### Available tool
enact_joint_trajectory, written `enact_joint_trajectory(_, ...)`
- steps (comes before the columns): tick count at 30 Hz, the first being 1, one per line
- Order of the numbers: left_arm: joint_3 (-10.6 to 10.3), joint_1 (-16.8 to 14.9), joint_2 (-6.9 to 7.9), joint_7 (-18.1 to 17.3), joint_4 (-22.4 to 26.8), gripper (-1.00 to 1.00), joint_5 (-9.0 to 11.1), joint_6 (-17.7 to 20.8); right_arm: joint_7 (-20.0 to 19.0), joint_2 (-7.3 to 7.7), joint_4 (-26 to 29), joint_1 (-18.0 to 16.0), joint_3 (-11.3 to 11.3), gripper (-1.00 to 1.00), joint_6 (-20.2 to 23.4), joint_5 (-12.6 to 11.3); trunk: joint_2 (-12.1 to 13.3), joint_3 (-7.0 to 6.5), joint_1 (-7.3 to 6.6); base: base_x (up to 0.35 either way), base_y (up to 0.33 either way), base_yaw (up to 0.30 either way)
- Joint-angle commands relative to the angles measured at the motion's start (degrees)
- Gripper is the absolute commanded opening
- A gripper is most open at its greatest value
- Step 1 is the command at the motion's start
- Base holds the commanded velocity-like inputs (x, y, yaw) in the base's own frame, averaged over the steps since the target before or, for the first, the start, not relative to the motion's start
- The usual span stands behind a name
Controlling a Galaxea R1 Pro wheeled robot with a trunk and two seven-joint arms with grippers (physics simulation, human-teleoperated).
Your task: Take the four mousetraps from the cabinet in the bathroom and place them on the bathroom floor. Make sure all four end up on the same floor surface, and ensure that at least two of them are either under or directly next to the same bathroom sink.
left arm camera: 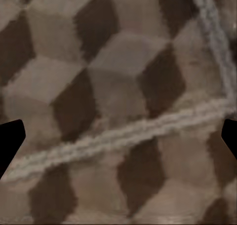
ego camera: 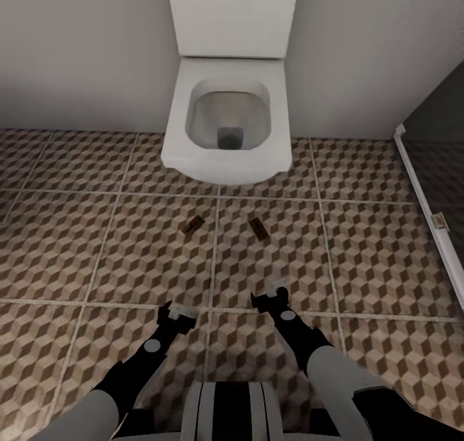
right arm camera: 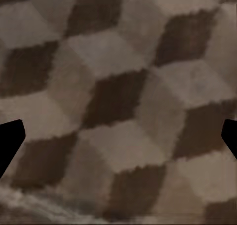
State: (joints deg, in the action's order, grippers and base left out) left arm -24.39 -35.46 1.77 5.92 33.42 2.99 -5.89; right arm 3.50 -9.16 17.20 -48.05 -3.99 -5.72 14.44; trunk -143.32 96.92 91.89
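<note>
Head view: two mousetraps (ego camera: 193, 224) lie ahead of both fingers (ego camera: 278, 293).

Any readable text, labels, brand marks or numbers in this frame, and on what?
None can be read.
Toilet: plain white, no brand mark or label.
The two mousetraps on the floor: too small to show any print.
Floor tiles: cube pattern, no lettering.
Left claw and right claw: no markings legible.
Door frame at the head view's right: a small fitting, no text.
</note>
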Motion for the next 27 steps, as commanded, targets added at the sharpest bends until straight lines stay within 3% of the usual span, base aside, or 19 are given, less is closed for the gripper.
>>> enact_joint_trajectory(1,-0.48,-0.05,0.08,0.49,-0.02,1.00,0.30,-0.17,0.37,0.02,-0.06,-0.03,-0.32,1.00,-0.08,0.25,-0.01,0.02,-0.04,-0.301,0.000,0.000)
enact_joint_trajectory(10,-0.48,-0.04,0.08,0.49,-0.02,1.00,0.34,-0.18,0.37,0.02,-0.06,-0.03,-0.32,1.00,-0.08,0.23,-0.01,0.02,-0.04,-0.279,0.000,0.000)
enact_joint_trajectory(21,-0.48,-0.04,-0.10,0.46,0.29,1.00,0.42,-0.20,0.37,0.02,-0.06,-0.03,-0.26,1.00,-0.08,0.26,-0.01,0.02,-0.04,-0.056,0.000,0.000)
enact_joint_trajectory(27,-0.54,-0.05,-2.18,0.69,0.63,1.00,0.37,0.04,0.37,0.02,-0.06,-0.03,-0.24,1.00,-0.08,0.24,-0.01,0.02,-0.04,-0.005,0.000,0.000)
